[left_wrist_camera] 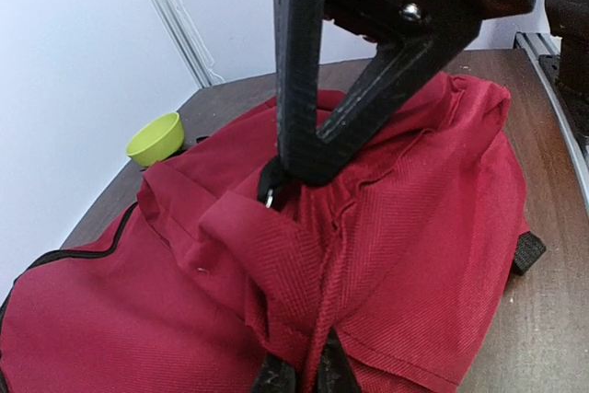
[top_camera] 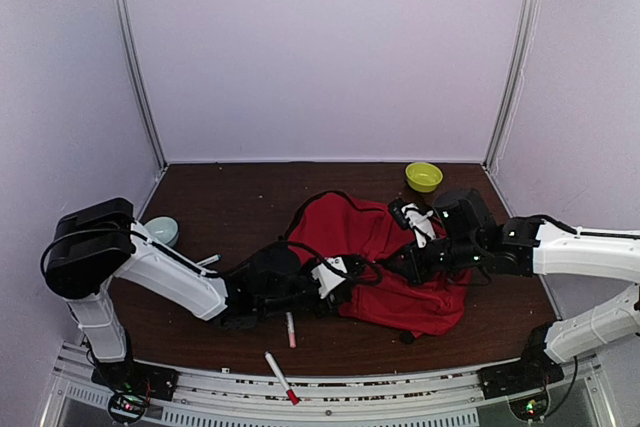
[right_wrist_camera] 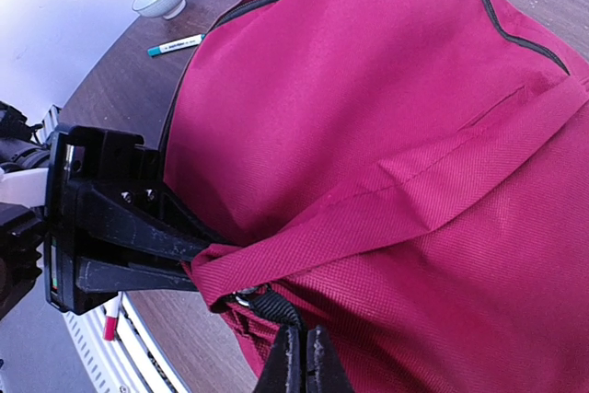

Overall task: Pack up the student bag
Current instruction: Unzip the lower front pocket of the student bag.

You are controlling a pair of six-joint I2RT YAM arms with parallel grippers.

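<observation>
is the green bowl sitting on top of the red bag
No, the green bowl stands on the table behind the student bag, not on it.

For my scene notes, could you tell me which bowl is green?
The bowl at far right, behind the student bag, is green; the pale bowl sits beside the left arm.

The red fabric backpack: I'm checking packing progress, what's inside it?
Nothing inside the red fabric backpack shows: only outer cloth and a black zipper are visible; folds cover the interior. A white marker and a teal-capped pen lie outside it on the wooden table.
</observation>
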